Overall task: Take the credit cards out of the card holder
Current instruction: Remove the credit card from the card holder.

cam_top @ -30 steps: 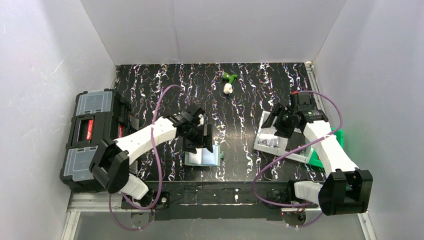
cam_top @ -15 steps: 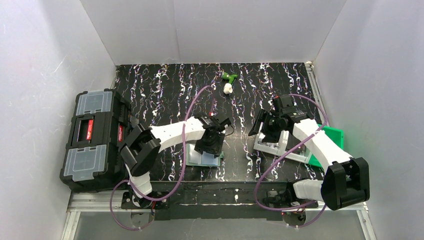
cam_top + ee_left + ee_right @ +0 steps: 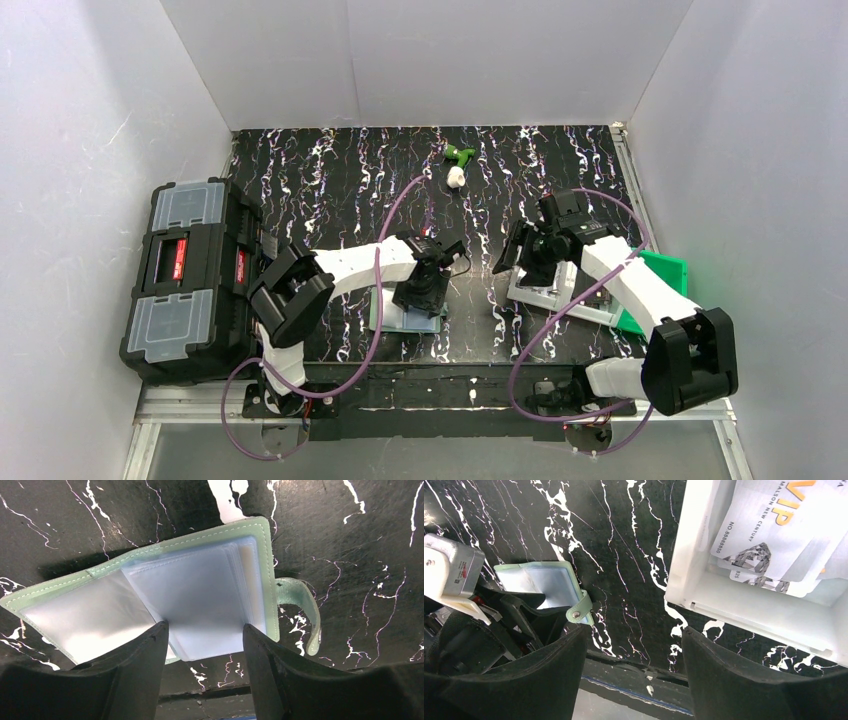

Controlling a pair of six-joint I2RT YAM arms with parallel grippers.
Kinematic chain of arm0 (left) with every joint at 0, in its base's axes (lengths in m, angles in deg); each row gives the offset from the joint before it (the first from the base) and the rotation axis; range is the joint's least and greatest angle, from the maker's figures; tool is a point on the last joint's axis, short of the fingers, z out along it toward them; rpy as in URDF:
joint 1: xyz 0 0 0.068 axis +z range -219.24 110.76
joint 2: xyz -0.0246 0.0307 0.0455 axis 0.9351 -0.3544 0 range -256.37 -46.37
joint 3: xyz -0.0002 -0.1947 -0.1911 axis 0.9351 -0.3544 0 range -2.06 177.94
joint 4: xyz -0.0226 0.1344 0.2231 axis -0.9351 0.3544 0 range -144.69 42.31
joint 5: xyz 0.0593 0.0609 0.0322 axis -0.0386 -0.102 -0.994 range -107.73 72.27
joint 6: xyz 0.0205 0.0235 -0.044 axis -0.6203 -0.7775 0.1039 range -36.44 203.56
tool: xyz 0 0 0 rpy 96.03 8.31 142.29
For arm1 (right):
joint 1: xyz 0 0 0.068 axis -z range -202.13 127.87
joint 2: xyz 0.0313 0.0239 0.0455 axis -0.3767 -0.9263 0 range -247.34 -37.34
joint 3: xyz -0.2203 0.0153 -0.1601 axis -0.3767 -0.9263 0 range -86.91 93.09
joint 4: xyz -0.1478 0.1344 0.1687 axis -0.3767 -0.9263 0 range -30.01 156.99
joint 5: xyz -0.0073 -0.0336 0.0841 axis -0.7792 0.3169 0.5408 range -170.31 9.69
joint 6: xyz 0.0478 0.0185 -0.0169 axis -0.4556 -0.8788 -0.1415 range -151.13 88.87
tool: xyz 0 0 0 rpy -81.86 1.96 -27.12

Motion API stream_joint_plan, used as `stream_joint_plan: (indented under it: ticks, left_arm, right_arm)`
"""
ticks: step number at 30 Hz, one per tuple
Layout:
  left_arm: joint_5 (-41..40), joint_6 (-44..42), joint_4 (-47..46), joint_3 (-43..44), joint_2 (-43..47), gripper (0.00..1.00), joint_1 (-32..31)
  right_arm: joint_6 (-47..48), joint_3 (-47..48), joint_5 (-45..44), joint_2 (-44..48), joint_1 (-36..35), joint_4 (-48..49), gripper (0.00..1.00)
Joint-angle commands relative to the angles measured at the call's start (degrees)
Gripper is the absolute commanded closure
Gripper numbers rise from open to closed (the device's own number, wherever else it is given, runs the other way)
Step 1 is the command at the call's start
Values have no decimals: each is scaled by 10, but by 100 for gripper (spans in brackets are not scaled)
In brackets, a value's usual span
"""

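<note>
The card holder (image 3: 150, 580) lies open on the black table, pale green with clear plastic sleeves (image 3: 200, 595) and a snap tab (image 3: 300, 605) at its right. My left gripper (image 3: 205, 632) hangs open just over the near edge of the sleeves, one finger on each side, holding nothing. From above, the left gripper (image 3: 420, 288) covers part of the card holder (image 3: 405, 320). Pale grey credit cards (image 3: 759, 535) printed "VIP" lie in the white tray (image 3: 744, 610). My right gripper (image 3: 633, 635) is open and empty over bare table between the card holder (image 3: 546, 582) and the tray.
A big black toolbox (image 3: 190, 280) stands at the left edge. A green bin (image 3: 665, 275) sits beside the white tray (image 3: 560, 295) at the right. A small green and white object (image 3: 457, 165) lies at the far middle. White walls close in three sides.
My left gripper has dropped closer over the open holder and its jaws have narrowed. My right gripper has shifted left, off the tray toward the middle.
</note>
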Motion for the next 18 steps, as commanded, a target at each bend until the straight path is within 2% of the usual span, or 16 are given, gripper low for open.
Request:
stream_joint_plan:
  ticks: [1,6,9,18]
  left_arm:
    - [-23,-1,-1,-24,-17,48,-3]
    - [-43,2,-1,-43,-37,51,-3]
    - [-53,2,1,-49,-50,58,-3]
    - [-38,8,-17,-63,-39,93,4]
  right_arm:
    - [-7,11,3,-10,-14,17,24]
    - [-10,18,1,-21,-27,18,24]
    - [-13,22,0,-27,-33,19,24]
    - [-23,28,0,-32,-59,21,24]
